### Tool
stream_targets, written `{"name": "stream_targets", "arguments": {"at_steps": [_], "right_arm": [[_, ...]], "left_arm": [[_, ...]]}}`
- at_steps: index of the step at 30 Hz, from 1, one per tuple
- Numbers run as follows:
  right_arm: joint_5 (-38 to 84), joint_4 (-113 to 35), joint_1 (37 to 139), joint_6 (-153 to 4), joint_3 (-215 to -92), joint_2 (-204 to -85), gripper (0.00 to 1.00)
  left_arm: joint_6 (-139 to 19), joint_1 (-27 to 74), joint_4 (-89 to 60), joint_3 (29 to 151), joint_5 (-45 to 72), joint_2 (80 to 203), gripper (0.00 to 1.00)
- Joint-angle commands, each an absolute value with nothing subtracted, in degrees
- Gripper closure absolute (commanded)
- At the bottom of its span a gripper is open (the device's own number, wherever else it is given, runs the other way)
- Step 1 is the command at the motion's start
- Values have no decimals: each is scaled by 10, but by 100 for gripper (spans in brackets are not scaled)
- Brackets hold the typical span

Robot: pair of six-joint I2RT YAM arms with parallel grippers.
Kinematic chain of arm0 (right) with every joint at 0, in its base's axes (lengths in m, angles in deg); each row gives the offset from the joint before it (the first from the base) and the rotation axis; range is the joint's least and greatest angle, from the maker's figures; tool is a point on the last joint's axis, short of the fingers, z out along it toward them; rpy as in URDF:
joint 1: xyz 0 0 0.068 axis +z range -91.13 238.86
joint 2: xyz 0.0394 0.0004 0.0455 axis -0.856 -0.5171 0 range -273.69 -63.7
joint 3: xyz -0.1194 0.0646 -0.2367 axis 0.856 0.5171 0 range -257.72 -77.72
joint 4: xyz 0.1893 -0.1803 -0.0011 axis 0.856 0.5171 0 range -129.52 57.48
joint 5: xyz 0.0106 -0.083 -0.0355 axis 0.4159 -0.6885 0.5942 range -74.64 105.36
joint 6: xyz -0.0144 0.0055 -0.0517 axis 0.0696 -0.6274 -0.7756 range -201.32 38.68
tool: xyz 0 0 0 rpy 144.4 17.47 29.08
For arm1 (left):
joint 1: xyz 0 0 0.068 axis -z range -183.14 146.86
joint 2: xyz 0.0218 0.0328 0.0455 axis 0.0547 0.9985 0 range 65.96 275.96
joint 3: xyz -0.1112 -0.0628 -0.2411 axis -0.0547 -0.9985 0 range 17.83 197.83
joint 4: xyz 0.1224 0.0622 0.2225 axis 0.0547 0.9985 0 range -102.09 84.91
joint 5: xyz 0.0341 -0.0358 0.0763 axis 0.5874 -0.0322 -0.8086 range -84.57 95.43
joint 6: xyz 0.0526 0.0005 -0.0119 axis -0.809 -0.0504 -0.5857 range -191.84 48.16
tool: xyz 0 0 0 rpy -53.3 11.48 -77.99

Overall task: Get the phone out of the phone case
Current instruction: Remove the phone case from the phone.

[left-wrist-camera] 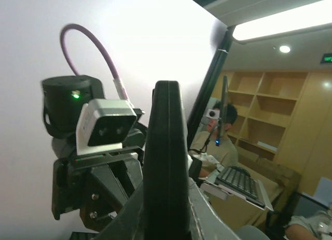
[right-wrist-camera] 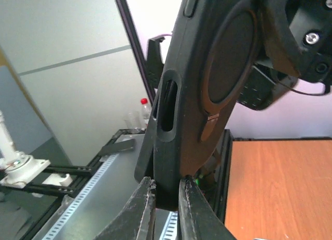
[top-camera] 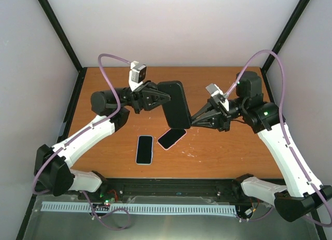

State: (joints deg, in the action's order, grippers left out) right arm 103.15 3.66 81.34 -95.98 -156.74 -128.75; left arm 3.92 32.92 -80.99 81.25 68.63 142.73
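A black phone case (top-camera: 175,102) with the phone in it hangs in the air over the middle of the table. My left gripper (top-camera: 162,98) is shut on its upper left edge. My right gripper (top-camera: 189,124) is shut on its lower right corner. In the left wrist view the case (left-wrist-camera: 166,146) stands edge-on between my gripper's (left-wrist-camera: 166,196) fingers. In the right wrist view my gripper (right-wrist-camera: 165,192) pinches the case's bottom corner (right-wrist-camera: 207,95), whose back has an oval ring. A thin dark slab (right-wrist-camera: 149,146) stands slightly off the case's left side.
Two other phones lie on the orange table (top-camera: 233,152) below the case: one with a pale rim (top-camera: 144,149) and one with a pink rim (top-camera: 171,138). Black frame posts and white walls enclose the table on three sides.
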Motion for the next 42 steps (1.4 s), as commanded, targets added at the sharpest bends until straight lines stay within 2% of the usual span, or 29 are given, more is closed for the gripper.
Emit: {"name": "stream_targets", "arguments": {"at_steps": [1, 8, 10, 13, 15, 19, 23, 36, 40, 42], "right_arm": [[817, -109, 813, -847, -1532, -1303, 97], [734, -85, 814, -844, -1556, -1314, 96], [717, -84, 814, -837, -1564, -1315, 90], [683, -86, 814, -832, -1573, -1316, 87], [667, -87, 813, -823, -1582, -1321, 78], [643, -89, 814, -799, -1598, -1339, 75], [662, -94, 817, -782, -1615, -1361, 73], [749, -107, 848, -785, -1623, -1378, 68], [837, -125, 858, -774, -1624, -1387, 58], [857, -128, 858, -776, -1625, -1384, 57]], "left_arm": [[-3, 371, -743, 823, 693, 1406, 100], [-23, 371, -725, 829, 699, 1410, 100], [-42, 371, -700, 830, 694, 1408, 100], [-75, 371, -660, 824, 672, 1400, 100], [-92, 371, -642, 813, 650, 1391, 100], [-93, 372, -648, 781, 604, 1381, 100], [-81, 371, -672, 743, 566, 1374, 100], [-85, 374, -678, 697, 548, 1372, 100], [-87, 378, -684, 679, 542, 1376, 100], [-93, 378, -681, 672, 538, 1370, 100]]}}
